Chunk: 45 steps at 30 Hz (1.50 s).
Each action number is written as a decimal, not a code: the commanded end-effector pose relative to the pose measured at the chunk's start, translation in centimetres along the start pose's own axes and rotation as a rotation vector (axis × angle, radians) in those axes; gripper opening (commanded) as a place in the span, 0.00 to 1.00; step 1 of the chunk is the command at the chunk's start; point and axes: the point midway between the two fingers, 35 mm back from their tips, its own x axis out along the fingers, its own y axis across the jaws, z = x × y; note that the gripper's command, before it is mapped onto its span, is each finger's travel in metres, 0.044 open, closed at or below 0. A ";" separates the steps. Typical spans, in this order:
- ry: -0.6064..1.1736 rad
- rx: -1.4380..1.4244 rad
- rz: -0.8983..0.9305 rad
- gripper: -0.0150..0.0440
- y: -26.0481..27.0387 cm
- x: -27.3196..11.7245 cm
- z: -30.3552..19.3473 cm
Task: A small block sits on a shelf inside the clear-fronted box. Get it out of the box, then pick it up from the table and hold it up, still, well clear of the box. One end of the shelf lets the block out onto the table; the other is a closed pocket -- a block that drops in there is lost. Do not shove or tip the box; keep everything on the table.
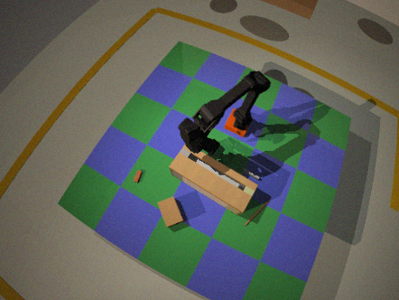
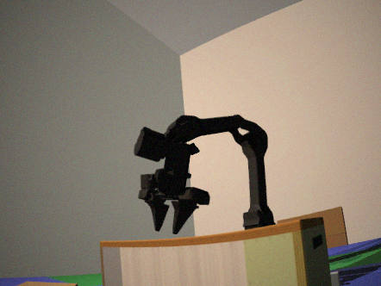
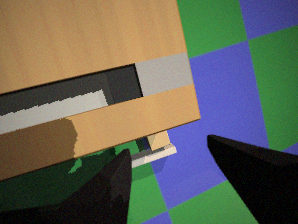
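Black hand (image 2: 170, 220) hangs part-open, seemingly touching nothing.

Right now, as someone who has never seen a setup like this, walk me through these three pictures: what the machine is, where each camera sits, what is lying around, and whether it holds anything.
The black machine is a jointed robot arm ending in a two-fingered hand. The top view looks down on it from overhead. The exterior view looks up from low by the table, past the wooden box. The wrist view comes from a camera on the arm, looking past its own fingers onto the box top. On the checkered mat lie the box, a flat tan slab, a small reddish block and a thin stick. The hand hangs above one end of the box, fingers apart, holding nothing.
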 end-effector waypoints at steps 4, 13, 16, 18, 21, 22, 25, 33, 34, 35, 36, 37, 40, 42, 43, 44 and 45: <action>-0.038 1.162 0.148 0.74 -1.2 -0.5 -1.1; 0.009 1.772 0.236 0.74 -1.8 -0.6 -1.6; 0.035 1.977 0.270 0.74 -2.0 -0.7 -1.7; 0.056 2.111 0.291 0.74 -2.1 -0.7 -1.8; 0.092 2.311 0.321 0.74 -2.3 -0.8 -2.0; 0.105 2.377 0.331 0.74 -2.3 -0.8 -2.0; 0.151 2.576 0.364 0.74 -2.5 -0.9 -2.2; 0.296 3.051 0.426 0.74 -2.9 -1.0 -2.5; 0.299 3.058 0.427 0.74 -2.9 -1.0 -2.5; 0.299 3.058 0.427 0.74 -2.9 -1.0 -2.5; 0.299 3.058 0.427 0.74 -2.9 -1.0 -2.5; 0.299 3.058 0.427 0.74 -2.9 -1.0 -2.5; 0.299 3.058 0.427 0.74 -2.9 -1.0 -2.5; 0.299 3.058 0.427 0.74 -2.9 -1.0 -2.5; 0.299 3.058 0.427 0.74 -2.9 -1.0 -2.5; 0.299 3.058 0.427 0.74 -2.9 -1.0 -2.5; 0.299 3.058 0.427 0.74 -2.9 -1.0 -2.5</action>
